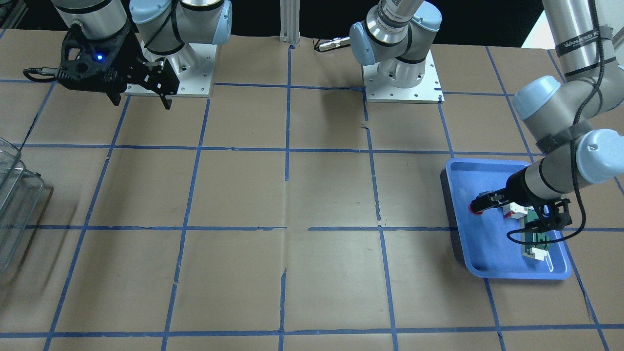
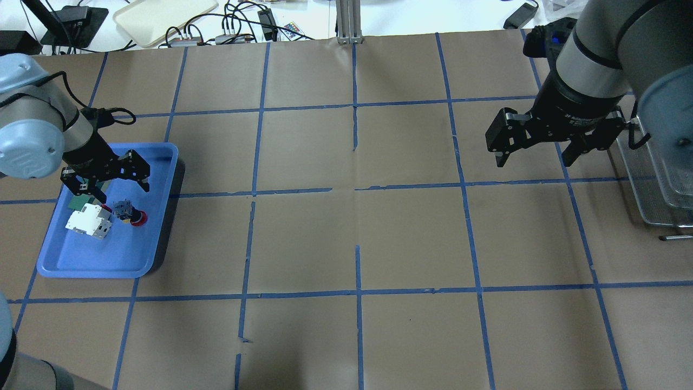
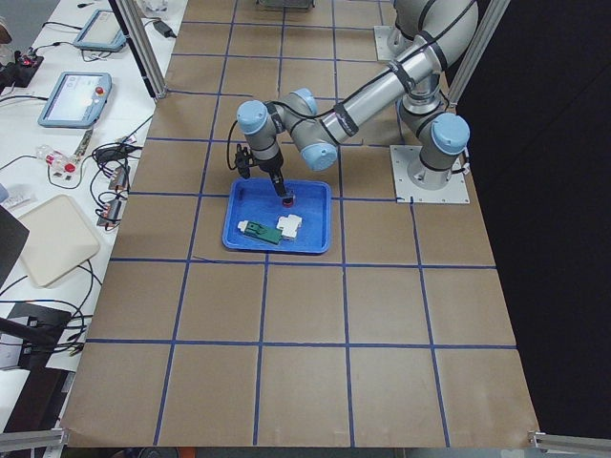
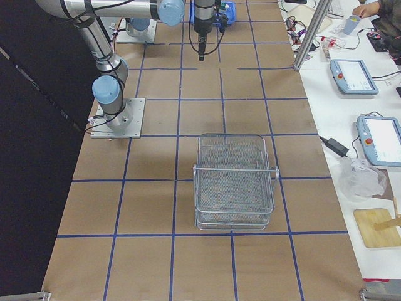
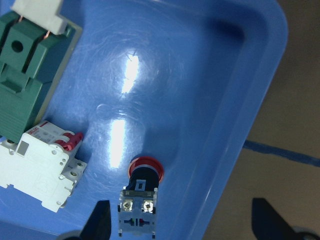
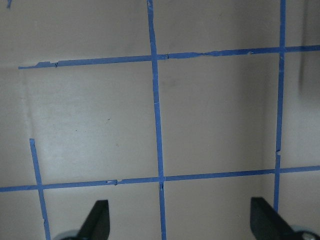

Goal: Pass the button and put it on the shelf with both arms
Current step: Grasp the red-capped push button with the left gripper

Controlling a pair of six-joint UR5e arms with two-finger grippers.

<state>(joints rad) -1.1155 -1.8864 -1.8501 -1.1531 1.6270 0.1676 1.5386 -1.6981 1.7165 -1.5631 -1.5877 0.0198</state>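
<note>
The button [image 2: 132, 214] lies on its side in the blue tray [image 2: 124, 252], red cap toward the tray's right rim. In the left wrist view the button [image 5: 142, 192] is close to the left-hand fingertip, inside the gap. My left gripper [image 2: 112, 188] is open and hovers low over the tray, holding nothing; it also shows in its wrist view [image 5: 182, 222]. My right gripper [image 2: 533, 157] is open and empty, high above bare table beside the shelf [image 2: 658, 179]. The wire shelf [image 4: 235, 182] stands on the table at the robot's right end.
A white breaker with red bits [image 2: 89, 222] and a flat green part [image 2: 81, 201] lie in the tray beside the button. The table is brown paper with a blue tape grid [image 6: 157, 130]. Cables and a beige tray [image 2: 162, 16] sit past the far edge.
</note>
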